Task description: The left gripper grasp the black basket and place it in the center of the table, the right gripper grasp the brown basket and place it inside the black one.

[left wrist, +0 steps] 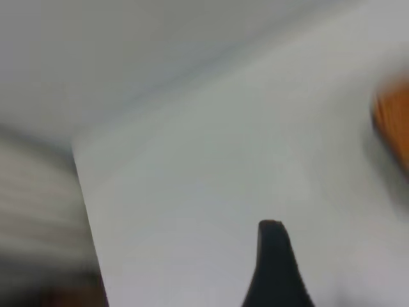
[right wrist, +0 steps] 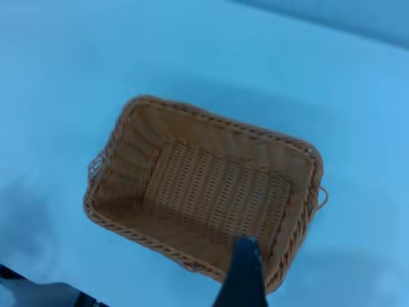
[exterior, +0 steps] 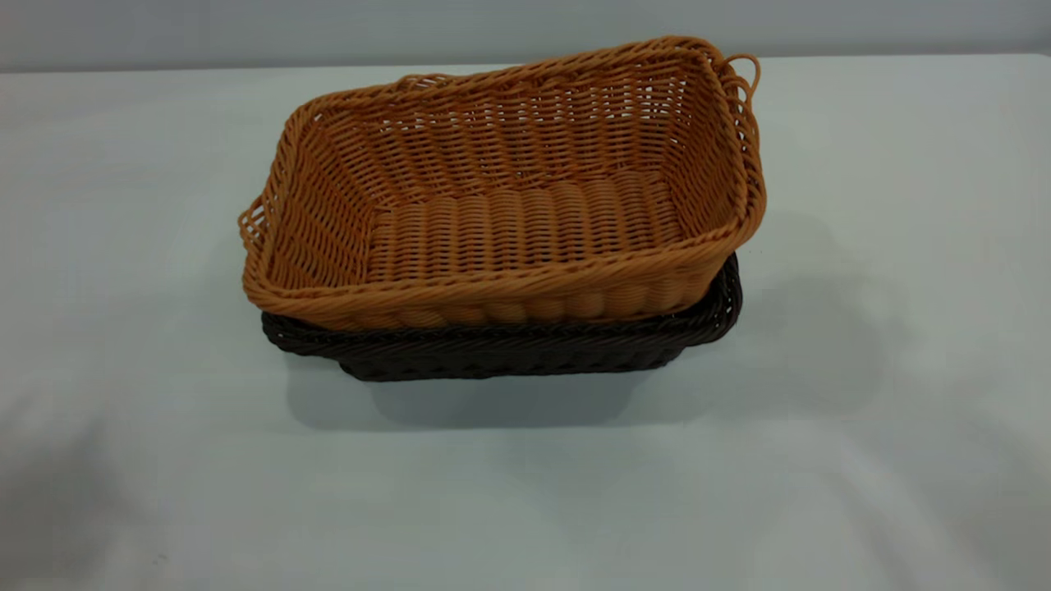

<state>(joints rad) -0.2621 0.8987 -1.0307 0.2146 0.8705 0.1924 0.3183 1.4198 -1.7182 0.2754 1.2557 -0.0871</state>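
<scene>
The brown basket (exterior: 509, 205) sits nested in the black basket (exterior: 509, 351) at the middle of the table (exterior: 903, 328). It rests tilted, with its right end higher than its left. Only the black basket's front rim and lower wall show beneath it. Neither gripper is in the exterior view. In the left wrist view one finger (left wrist: 276, 262) of my left gripper hangs over bare table, with an orange blur of the brown basket (left wrist: 395, 121) far off to the side. In the right wrist view one finger (right wrist: 246, 275) of my right gripper is high above the brown basket (right wrist: 211, 192), holding nothing.
The white tabletop stretches wide on all sides of the baskets. The left wrist view shows a table edge (left wrist: 86, 211) with a dim area beyond it. A grey wall (exterior: 525, 25) runs behind the table.
</scene>
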